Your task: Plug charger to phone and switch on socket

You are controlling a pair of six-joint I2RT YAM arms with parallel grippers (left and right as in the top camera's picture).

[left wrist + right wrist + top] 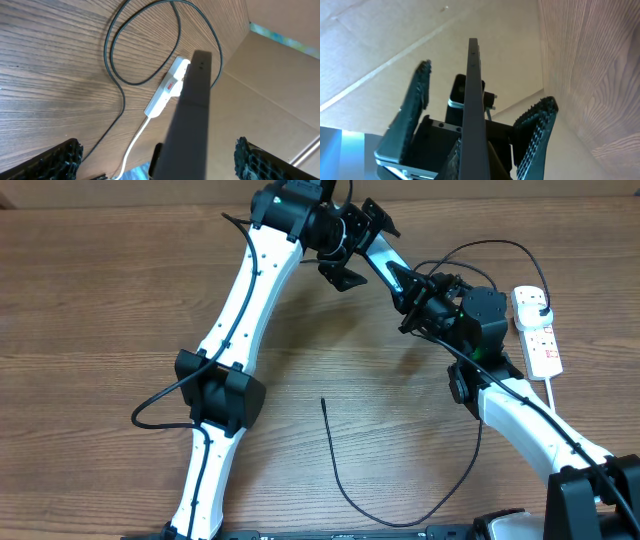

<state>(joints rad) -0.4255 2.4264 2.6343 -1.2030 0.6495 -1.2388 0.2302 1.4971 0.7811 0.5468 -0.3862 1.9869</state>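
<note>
Wooden table (100, 300): charger (328, 435), socket (543, 345).

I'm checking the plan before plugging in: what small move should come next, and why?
Probably close the left gripper on the phone: its fingers stand wide around the phone, and the charger tip lies loose on the table.

A brown wood-grain desk (120, 290) fills the overhead view, evenly and softly lit. Along its far edge stands a plain beige cardboard wall (120, 192). In the left wrist view the cardboard meets the desk along a slanted line, with a blurred blue-green strip (280, 37) above it. The right wrist view shows a straight crease crossing the cardboard.
</note>
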